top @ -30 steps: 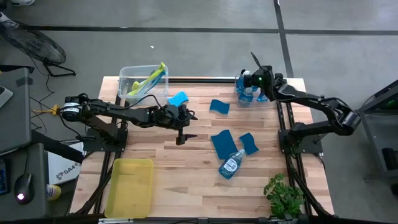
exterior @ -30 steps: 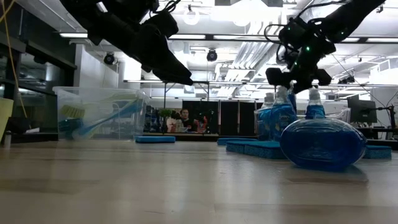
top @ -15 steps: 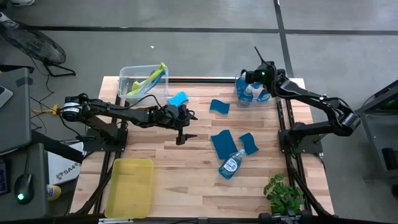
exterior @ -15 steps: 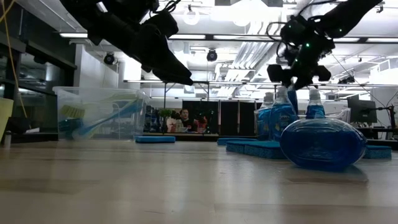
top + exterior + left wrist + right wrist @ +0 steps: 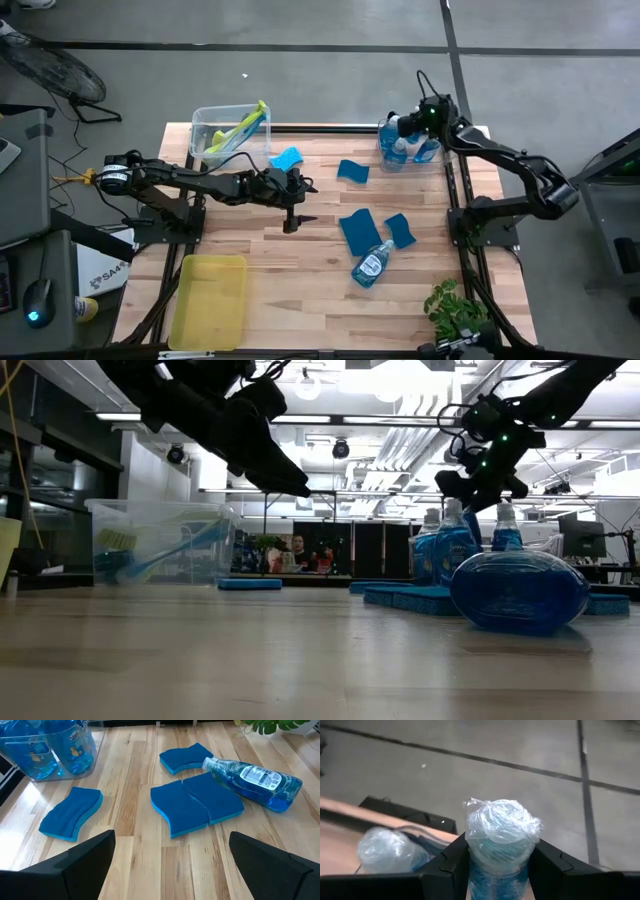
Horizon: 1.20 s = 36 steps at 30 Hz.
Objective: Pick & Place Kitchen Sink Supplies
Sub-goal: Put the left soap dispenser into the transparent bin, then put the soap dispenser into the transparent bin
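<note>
Right pincer, upper right of the high view, over a clear bin of soap bottles at the worktop's far right corner: fingers closed on the neck of one upright, plastic-wrapped soap bottle, a second wrapped bottle just beside it. Left pincer, centre of the high view, above bare wood: fingers spread wide, holding nothing. Loose supplies: four blue sponges and one bottle on its side right of centre; brushes in a second clear bin at upper left; yellow tray at lower left.
</note>
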### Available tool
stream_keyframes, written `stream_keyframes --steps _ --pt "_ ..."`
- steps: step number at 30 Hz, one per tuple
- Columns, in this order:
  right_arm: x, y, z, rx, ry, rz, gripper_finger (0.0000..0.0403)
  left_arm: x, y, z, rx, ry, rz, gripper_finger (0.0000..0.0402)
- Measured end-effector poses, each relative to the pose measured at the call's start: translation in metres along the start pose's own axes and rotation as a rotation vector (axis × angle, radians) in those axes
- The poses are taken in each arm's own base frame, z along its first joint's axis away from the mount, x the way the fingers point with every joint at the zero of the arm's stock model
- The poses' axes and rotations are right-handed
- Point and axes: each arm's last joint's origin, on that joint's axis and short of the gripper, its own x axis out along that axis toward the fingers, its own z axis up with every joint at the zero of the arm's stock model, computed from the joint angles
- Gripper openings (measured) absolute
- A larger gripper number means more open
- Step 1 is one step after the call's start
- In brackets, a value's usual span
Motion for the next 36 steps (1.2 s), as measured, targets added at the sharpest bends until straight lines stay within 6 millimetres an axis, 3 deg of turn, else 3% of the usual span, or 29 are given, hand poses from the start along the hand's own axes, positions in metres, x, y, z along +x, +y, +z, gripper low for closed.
stream_keyframes --steps 9,13,20,36 --pt "0.014 0.002 -0.006 -0.024 0.052 0.063 0.0145 0.0 0.0 0.0 0.0 0.001 -0.001 0.0385" --pt "0.014 0.002 -0.007 -0.016 0.057 0.061 0.0146 0.0 0.0 0.0 0.001 0.001 -0.002 0.0385" --pt "0.014 0.002 -0.007 -0.014 0.063 0.059 0.0191 0.0 0.0 0.0 0.0 0.002 -0.003 0.0385" --pt "0.005 0.0 -0.004 -0.014 0.044 0.068 0.0198 0.0 0.0 0.0 -0.005 0.002 -0.002 0.0385"
